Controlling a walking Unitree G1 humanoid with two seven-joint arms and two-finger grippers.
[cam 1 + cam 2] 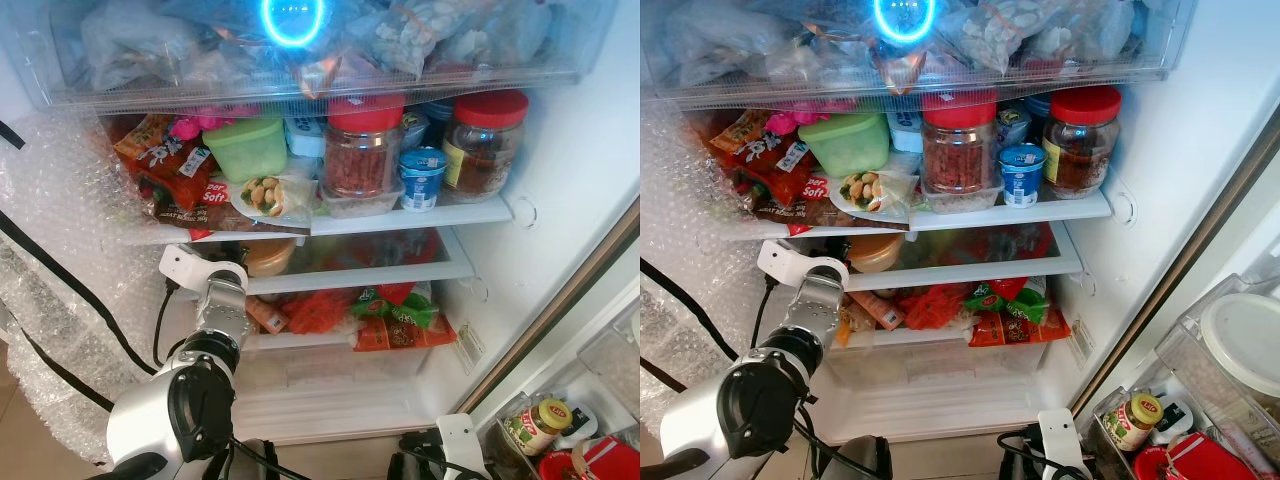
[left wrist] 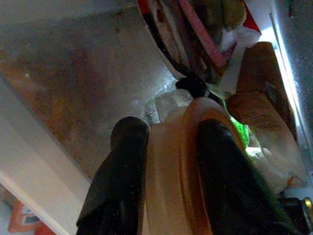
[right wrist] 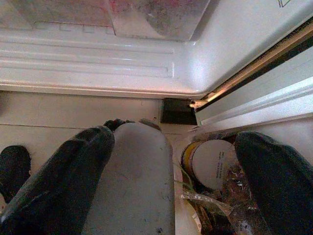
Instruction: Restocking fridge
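Currently mid-placement: left gripper is reached into the fridge's middle shelf, fingers clamped on either side of a tan round container, which sits at the shelf's left end under the snack packets. Looks set down or nearly so; I can't tell whether it bears on the glass. Release and withdrawal are left. Upper shelf is already packed: red-lid jars, green tub, yogurt cup. Right gripper hangs low by the fridge's bottom corner, fingers spread wide with a pale grey object showing between them. More stock sits in the door bins at lower right, including a yellow-lid jar.
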